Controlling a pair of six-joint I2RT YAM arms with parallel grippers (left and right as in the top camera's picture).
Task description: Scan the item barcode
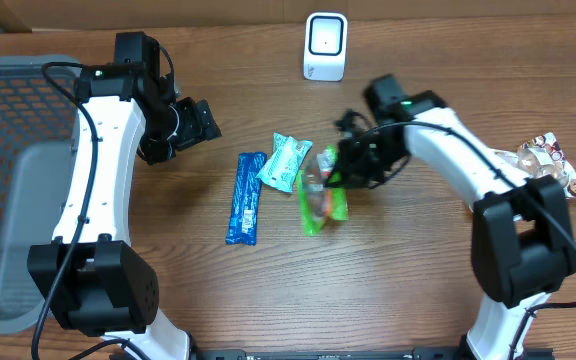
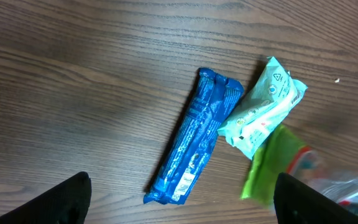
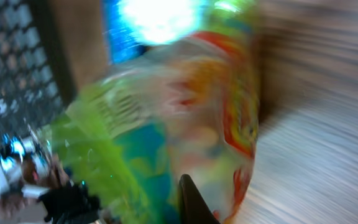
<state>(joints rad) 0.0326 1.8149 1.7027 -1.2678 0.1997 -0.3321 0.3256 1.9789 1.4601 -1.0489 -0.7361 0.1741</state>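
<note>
A green and clear candy bag [image 1: 316, 200] is pinched at its upper end by my right gripper [image 1: 338, 174], which is shut on it near the table's middle. The bag [image 3: 166, 124] fills the blurred right wrist view, with one dark fingertip [image 3: 191, 196] in front of it. A blue bar wrapper [image 1: 246, 198] lies flat to its left, its white label [image 2: 184, 183] facing up. A mint-green packet [image 1: 285, 162] lies between them. The white scanner [image 1: 325, 46] stands at the far edge. My left gripper [image 1: 204, 120] hovers open and empty left of the blue bar [image 2: 194, 146].
A grey mesh basket [image 1: 8, 180] takes up the left side of the table. A printed snack bag [image 1: 550, 165] lies at the right edge behind the right arm. In the left wrist view the mint packet [image 2: 263, 112] overlaps the green bag [image 2: 277, 165].
</note>
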